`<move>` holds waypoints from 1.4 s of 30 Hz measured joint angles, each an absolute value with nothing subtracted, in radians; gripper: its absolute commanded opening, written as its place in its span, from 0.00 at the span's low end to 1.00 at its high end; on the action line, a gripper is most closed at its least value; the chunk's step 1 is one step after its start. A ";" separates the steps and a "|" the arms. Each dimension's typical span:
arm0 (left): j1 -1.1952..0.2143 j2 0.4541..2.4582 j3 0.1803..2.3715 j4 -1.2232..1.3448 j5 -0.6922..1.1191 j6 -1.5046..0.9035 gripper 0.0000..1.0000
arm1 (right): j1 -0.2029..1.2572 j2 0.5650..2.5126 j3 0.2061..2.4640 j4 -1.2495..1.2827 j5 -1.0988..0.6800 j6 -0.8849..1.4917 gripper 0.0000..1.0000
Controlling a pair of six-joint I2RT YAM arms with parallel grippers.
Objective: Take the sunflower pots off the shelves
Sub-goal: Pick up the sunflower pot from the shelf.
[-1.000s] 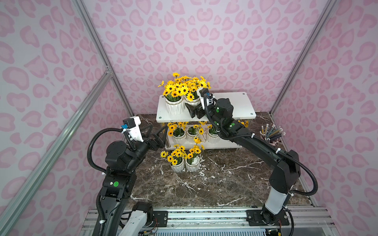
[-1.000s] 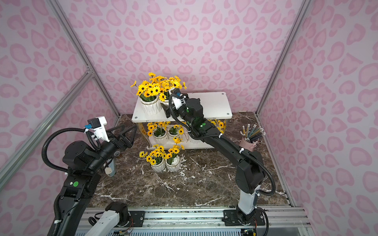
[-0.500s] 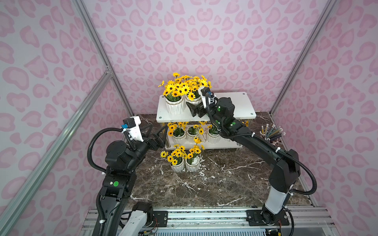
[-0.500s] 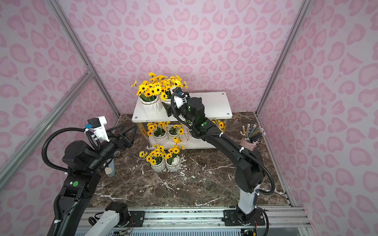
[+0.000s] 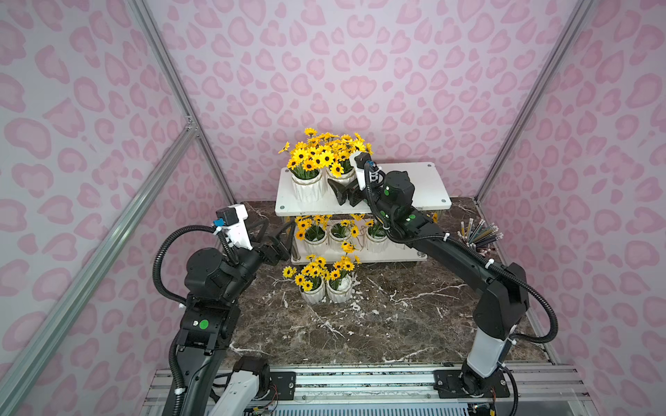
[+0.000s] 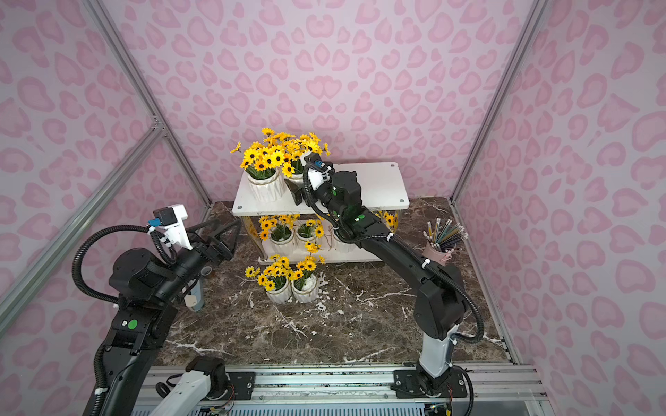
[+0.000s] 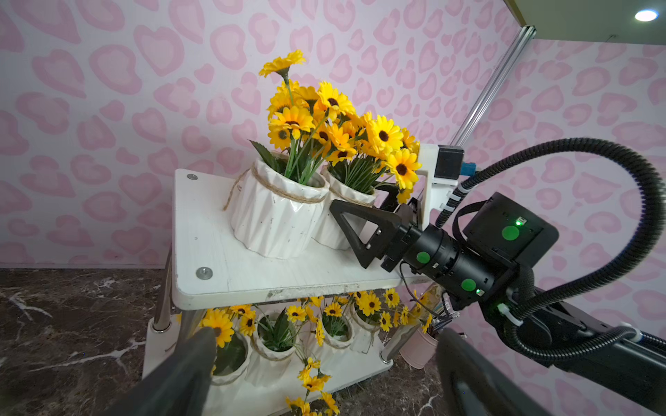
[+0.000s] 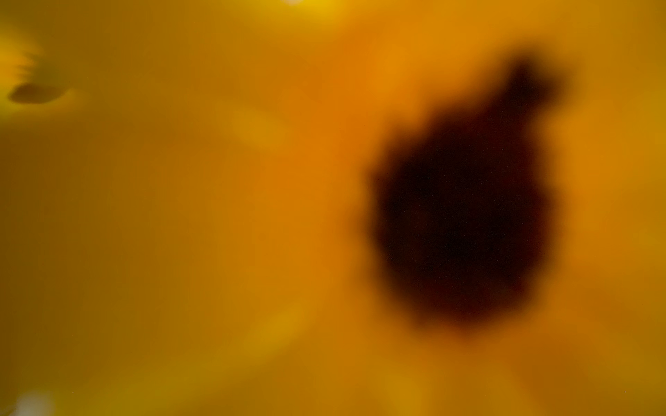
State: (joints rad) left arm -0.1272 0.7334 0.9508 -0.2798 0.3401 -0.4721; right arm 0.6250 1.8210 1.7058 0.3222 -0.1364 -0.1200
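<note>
Up on the top tier of the shelves (image 5: pixel 414 180), I had the right hand (image 7: pixel 364 205) spread wide, its fingers either side of one pot (image 7: pixel 326 230); whether they touched it I could not tell. A second pot (image 7: pixel 277 219) stood against it, nearer my left arm. That wrist camera gave me only a yellow blur. Four more sunflower pots (image 5: pixel 317 239) showed on the lower tier, and two (image 5: pixel 326 291) stood on the marble surface (image 5: pixel 378 324) in front. My left hand (image 6: pixel 230 227) hung wide and empty beside the shelves.
</note>
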 measured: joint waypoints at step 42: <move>-0.128 0.720 0.958 -0.280 0.336 -0.455 0.97 | 0.610 1.785 1.680 0.298 -0.153 -0.102 0.99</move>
State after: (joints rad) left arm -0.1280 0.7204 0.9577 -0.2802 0.3355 -0.4545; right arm 0.6102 1.7855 1.6798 0.2977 -0.1532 -0.1020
